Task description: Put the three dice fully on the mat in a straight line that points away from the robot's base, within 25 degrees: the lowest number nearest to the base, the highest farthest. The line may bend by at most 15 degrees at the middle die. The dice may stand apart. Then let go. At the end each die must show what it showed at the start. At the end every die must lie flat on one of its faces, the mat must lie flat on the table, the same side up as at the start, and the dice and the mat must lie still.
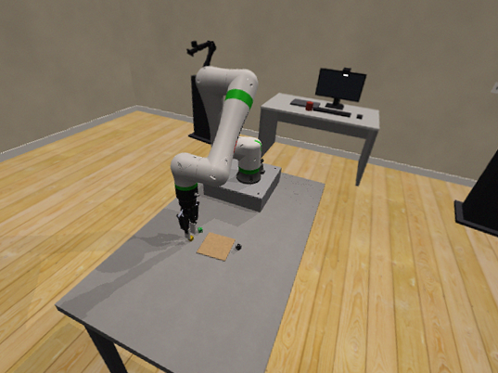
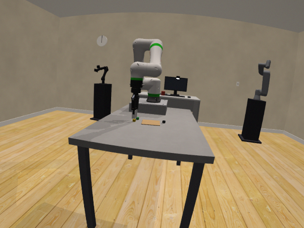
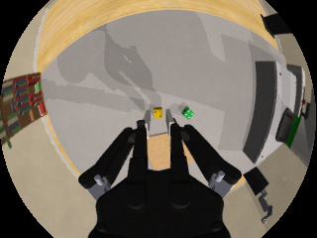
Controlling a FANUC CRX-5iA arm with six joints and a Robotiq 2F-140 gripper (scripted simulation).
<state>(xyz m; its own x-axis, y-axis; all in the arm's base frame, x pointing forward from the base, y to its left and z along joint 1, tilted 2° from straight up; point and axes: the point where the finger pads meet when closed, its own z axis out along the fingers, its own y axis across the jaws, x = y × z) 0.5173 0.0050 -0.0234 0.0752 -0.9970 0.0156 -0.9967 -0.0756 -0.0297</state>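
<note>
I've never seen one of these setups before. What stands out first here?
A white arm with green bands bends down over a grey table. Its black end effector, partly open and holding nothing, hangs just above a yellow die. Beside that sit a green die and a tan mat.

text: none legible | dice pips: too small to read | labels: none

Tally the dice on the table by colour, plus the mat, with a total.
Yellow die: 1
Green die: 1
Black die: 1
Mat: 1
Total: 4
</note>
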